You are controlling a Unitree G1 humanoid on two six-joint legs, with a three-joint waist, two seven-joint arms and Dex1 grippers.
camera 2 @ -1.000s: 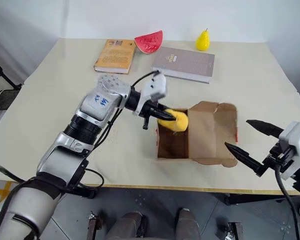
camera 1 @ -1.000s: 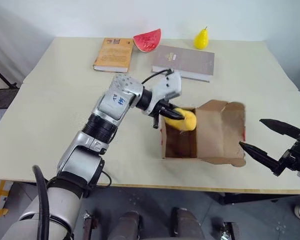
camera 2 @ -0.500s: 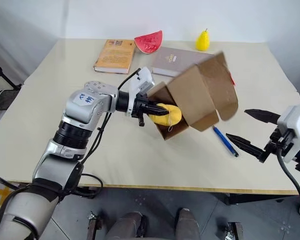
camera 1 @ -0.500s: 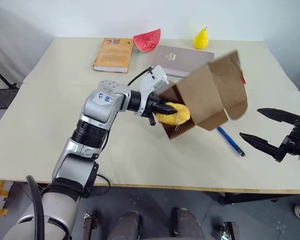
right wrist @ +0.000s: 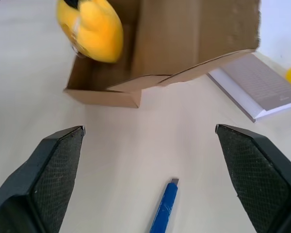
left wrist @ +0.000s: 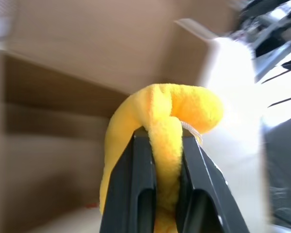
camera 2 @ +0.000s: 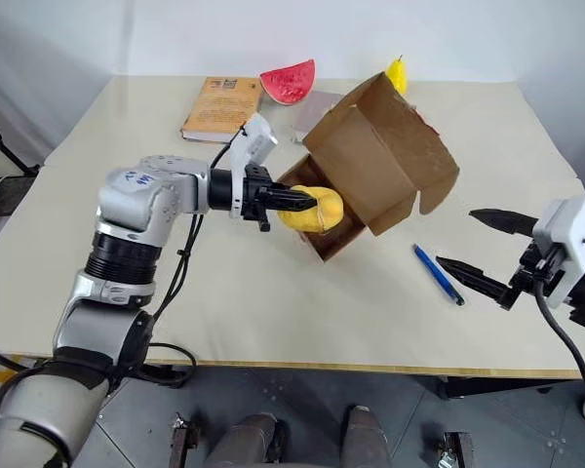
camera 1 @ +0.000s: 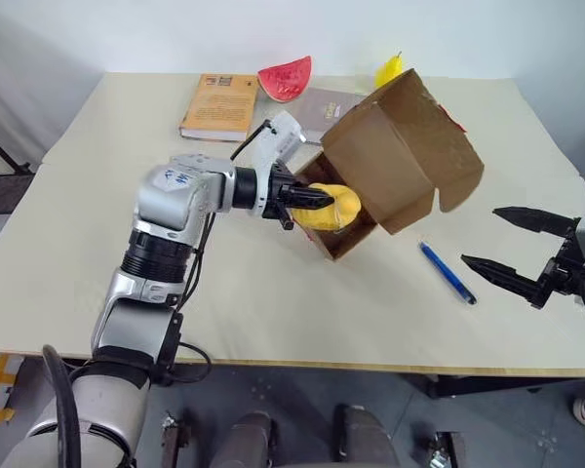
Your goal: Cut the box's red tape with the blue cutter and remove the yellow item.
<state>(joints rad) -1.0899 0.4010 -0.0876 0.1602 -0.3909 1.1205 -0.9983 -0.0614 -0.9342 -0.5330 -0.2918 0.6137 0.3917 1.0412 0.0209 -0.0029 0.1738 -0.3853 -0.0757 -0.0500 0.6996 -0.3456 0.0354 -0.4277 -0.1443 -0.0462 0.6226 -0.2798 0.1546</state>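
Plush is what the yellow item (camera 1: 333, 207) looks like: soft, fuzzy and light, squashing where it is pinched, so a fold of it taken deep between the fingers should hold better than a grip on its rounded bulk. The left claw (camera 1: 314, 197) has it so, closed on a ridge of the fabric at the mouth of the box (camera 1: 395, 151), with a loop of thin cord showing beside the fingers. The box itself is light, thin cardboard; it is tipped up on its near edge with its flaps raised, and may be dragged along rather than let the lump slip free.

A second ago the box lay flat on the table (camera 1: 97, 214) with the lump just inside; it has since reared up and swung toward the books, uncovering the blue cutter (camera 1: 448, 273) on the table. The right claw (camera 1: 504, 246) hangs wide open and empty near the cutter, much where it was.
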